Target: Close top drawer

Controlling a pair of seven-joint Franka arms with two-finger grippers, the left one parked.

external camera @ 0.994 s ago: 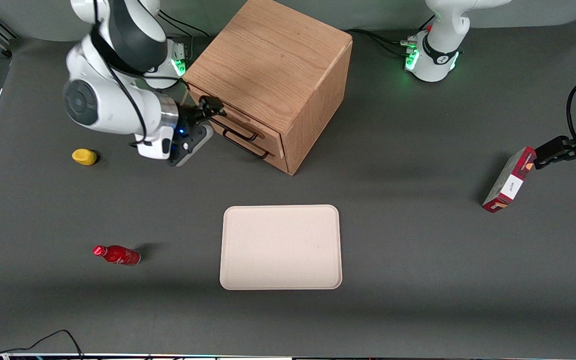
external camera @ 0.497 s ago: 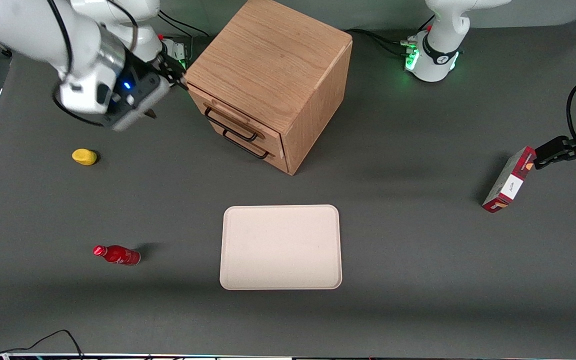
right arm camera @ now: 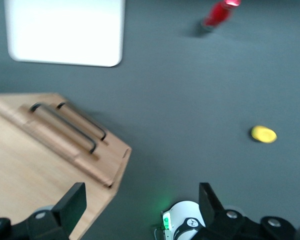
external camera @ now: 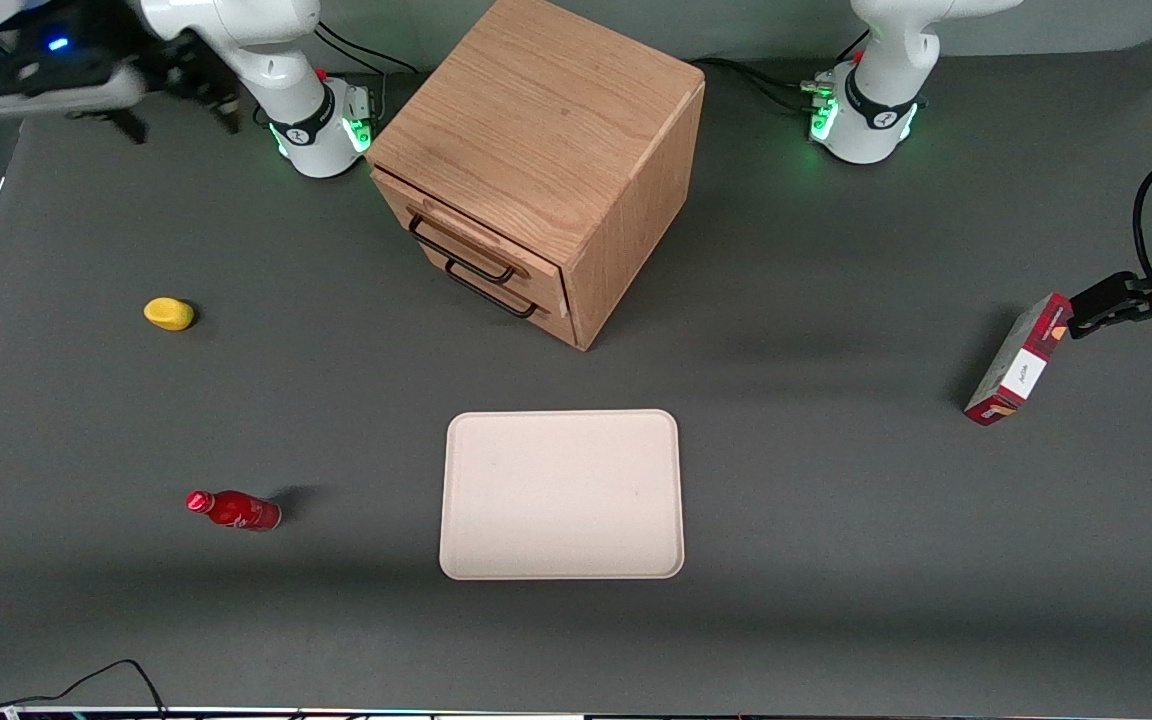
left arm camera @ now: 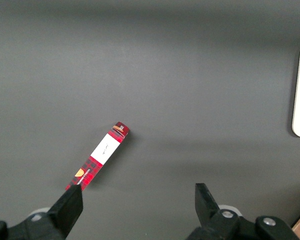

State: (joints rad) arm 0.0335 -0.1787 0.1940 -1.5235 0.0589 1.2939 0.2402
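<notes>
Matt oak-grained top drawer [external camera: 466, 232], black wire handle [external camera: 458, 255].

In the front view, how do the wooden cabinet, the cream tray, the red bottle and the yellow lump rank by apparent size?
1. Light-oak wooden cube cabinet, though it stands tall, so nearer the camera.
2. Flat cream rectangular tray.
3. Small red bottle lying down.
4. Small yellow lump.
The tool is raised near the working arm's base.

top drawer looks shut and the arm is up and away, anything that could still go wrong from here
1. The top drawer seems pushed in, but its front edge may stand slightly proud of the cabinet; it may not be fully seated.
2. The gripper, fingers open, is raised near its own arm's base; a careless swing could clip it.
3. Coming back down, it could snag the black wire handle.
</notes>
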